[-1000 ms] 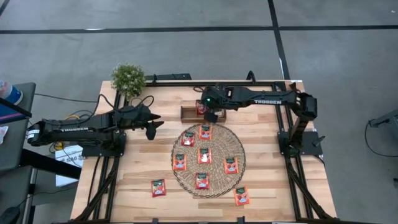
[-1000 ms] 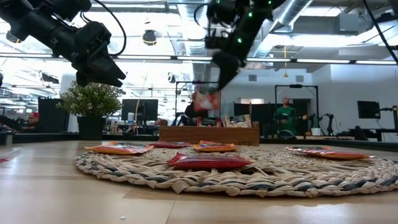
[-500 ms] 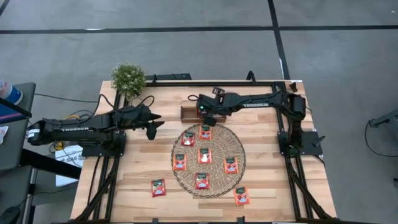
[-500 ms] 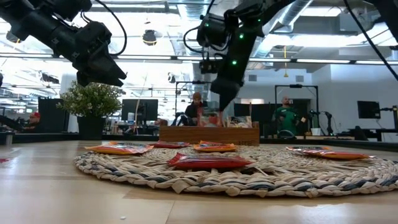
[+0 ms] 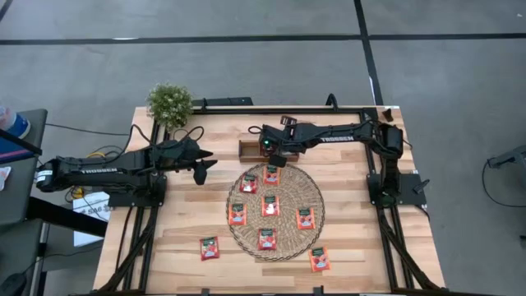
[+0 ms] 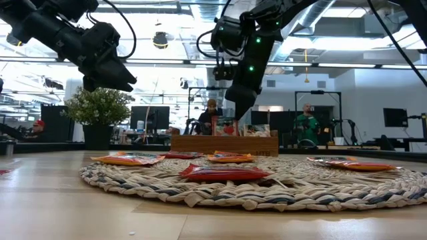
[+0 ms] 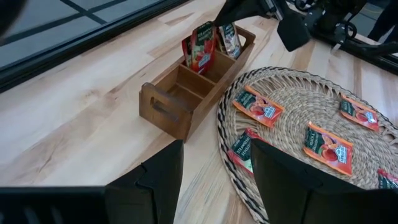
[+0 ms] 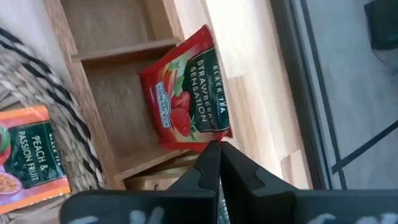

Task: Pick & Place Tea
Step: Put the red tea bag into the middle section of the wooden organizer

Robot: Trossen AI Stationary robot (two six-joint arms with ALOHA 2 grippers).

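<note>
**Sachet lowered into tray, still pinched**

The red tea sachet (image 8: pixel 186 93) now stands in a middle compartment of the wooden tray (image 5: pixel 249 149); a second ago it hung in the air above the tray, so the place step is nearly done and only the release is left. The right end effector (image 8: pixel 219 147) has come down over the tray and its fingers are together, clamped on the sachet's edge. One more sachet (image 7: pixel 229 38) already stands in the same compartment and another in the next compartment; the compartments at the handle end look empty. Six sachets (image 5: pixel 269 205) lie flat on the round woven mat (image 5: pixel 316 196), and two more (image 5: pixel 209 247) lie on the counter (image 5: pixel 173 230) beside it. The left end effector (image 5: pixel 200 165) hovers well left of the tray, fingers apart, holding nothing.
</note>
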